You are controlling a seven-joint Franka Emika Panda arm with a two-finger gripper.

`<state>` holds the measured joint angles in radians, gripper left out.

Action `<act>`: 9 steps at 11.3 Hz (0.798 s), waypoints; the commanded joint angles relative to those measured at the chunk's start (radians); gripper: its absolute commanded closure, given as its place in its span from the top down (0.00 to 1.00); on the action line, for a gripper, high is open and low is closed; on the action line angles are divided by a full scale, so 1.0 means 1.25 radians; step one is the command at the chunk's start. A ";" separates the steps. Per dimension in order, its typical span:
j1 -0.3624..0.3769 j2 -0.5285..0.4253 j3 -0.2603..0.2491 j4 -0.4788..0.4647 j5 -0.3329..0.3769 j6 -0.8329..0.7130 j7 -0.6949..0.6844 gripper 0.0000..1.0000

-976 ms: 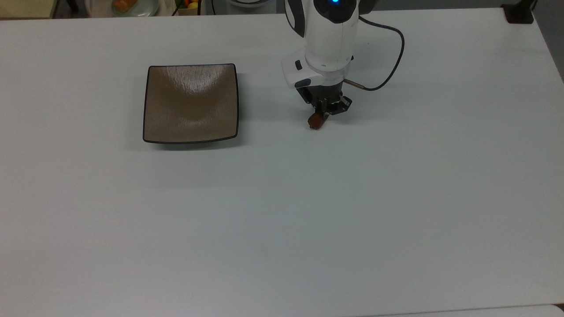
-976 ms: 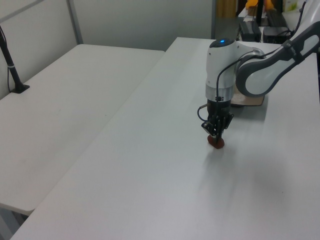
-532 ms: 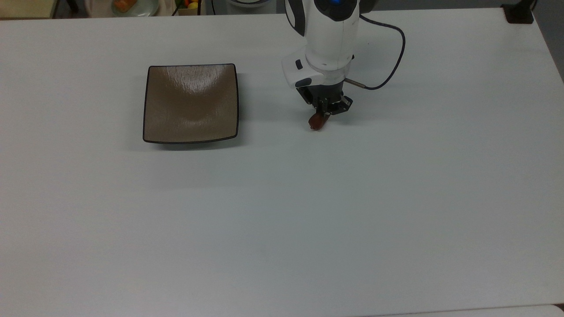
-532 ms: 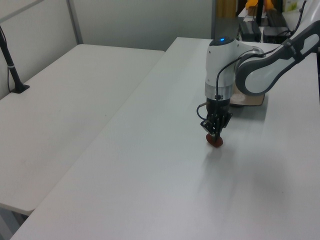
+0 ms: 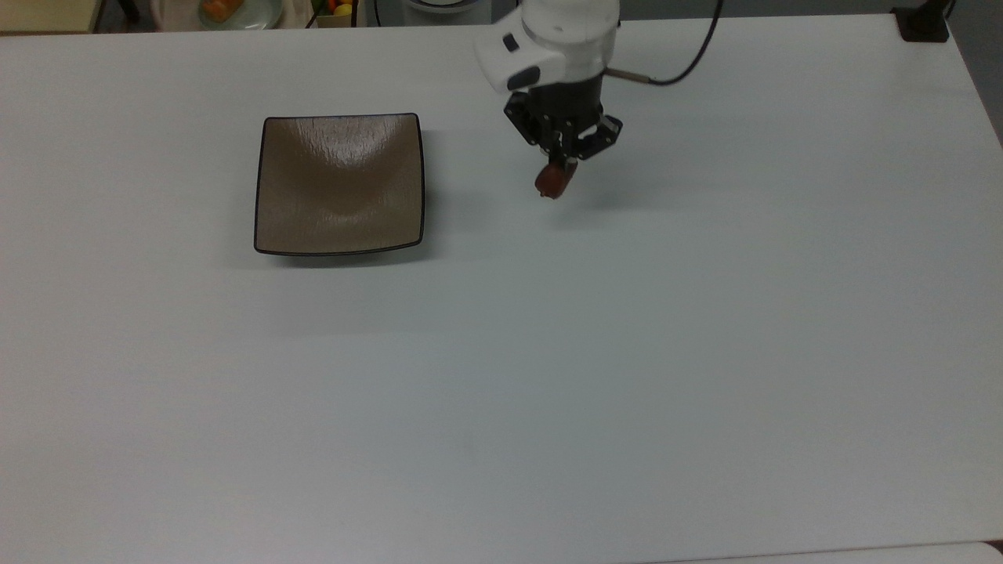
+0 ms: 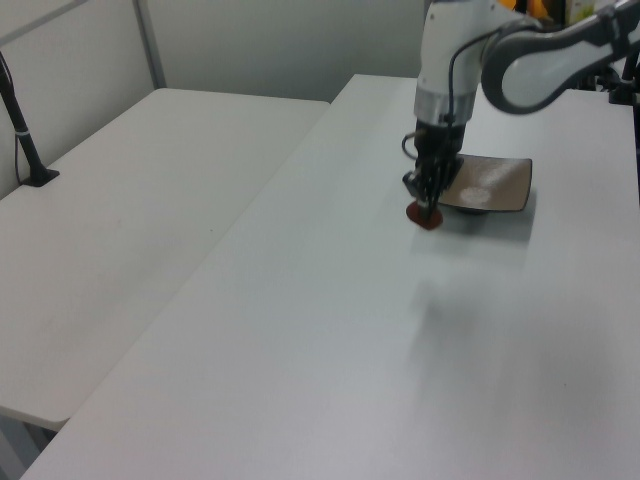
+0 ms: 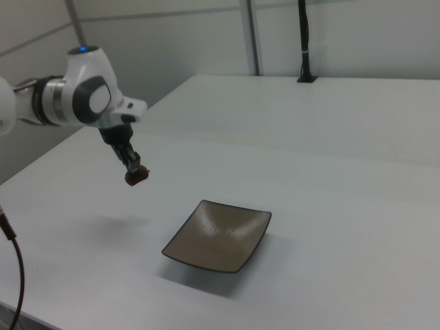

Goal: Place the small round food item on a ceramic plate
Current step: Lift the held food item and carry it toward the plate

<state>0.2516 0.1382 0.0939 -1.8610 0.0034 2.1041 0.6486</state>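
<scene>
My gripper [image 5: 558, 166] [image 6: 427, 205] [image 7: 134, 168] is shut on the small round food item [image 5: 552, 181] [image 6: 426, 217] [image 7: 137, 176], a dark reddish-brown lump, and holds it well above the white table. The ceramic plate [image 5: 339, 184] [image 6: 487, 186] [image 7: 220, 235], square and glossy brown with a thin dark rim, lies empty on the table. In the top view the plate is to the left of the gripper, a good gap apart. In the right view the lump hangs up and to the left of the plate.
The white table [image 5: 548, 352] spreads wide around the plate. A black cable [image 5: 689, 55] runs from the arm's wrist. A black post base [image 5: 923, 23] stands at the top view's far right corner. Dishes with food [image 5: 227, 9] sit beyond the far edge.
The gripper has lifted the food item off the table and raised it, shifting slightly toward the plate. The plate has not moved.
</scene>
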 commanded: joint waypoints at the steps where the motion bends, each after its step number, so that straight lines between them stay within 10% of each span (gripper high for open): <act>1: -0.038 -0.087 -0.009 0.014 0.008 -0.099 -0.105 0.01; 9: -0.159 -0.139 -0.028 0.079 0.057 -0.295 -0.558 0.04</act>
<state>0.0705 -0.0311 0.0733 -1.7677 0.0569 1.7583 0.0949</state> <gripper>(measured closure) 0.912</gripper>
